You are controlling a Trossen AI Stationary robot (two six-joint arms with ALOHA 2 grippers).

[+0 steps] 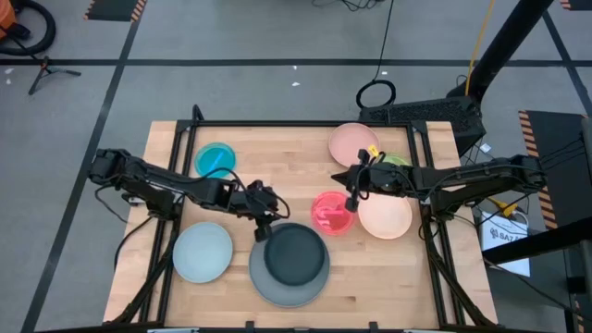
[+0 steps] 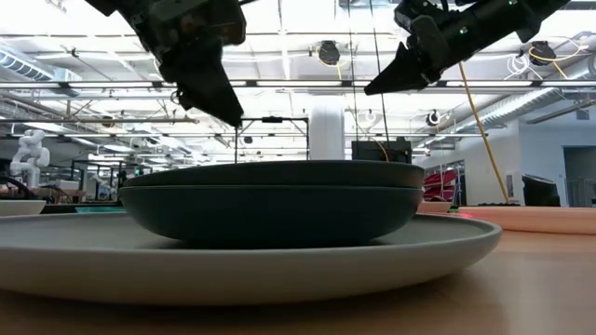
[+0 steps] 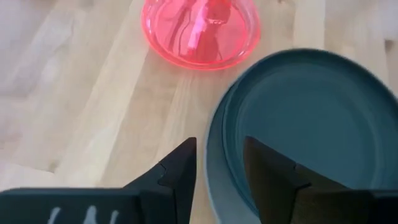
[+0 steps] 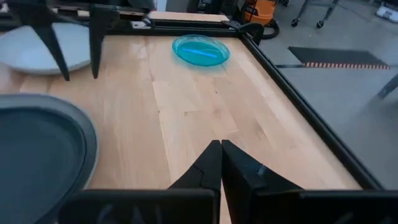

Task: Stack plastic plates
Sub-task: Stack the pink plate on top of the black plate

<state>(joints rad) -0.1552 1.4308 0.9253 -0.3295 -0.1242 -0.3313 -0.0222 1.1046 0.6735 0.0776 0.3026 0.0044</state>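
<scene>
High view, looking straight down, shows the wooden bench framed by a dark rail, with the plates spread toward its edges and bare wood left open in the upper middle. At lower centre a dark navy plate sits inside the large grey plate, whose rim reaches close to the bench's lower edge; a pale blue plate lies to its left, a small teal plate in the upper left. On the right, a peach plate lies at the upper edge, a green plate shows partly under the right arm, a red-pink plate sits at centre, and a second peach plate touches or just overlaps it. The left pincer hangs over the upper left rim of the navy plate, its fingers apart, as the left wrist view confirms, with the rim between the fingertips. The right pincer hovers high above the red-pink plate's upper right rim, fingers together, seen pressed tip to tip only in the right wrist view. Low view alone shows both pincers raised clear above the stacked plates.
</scene>
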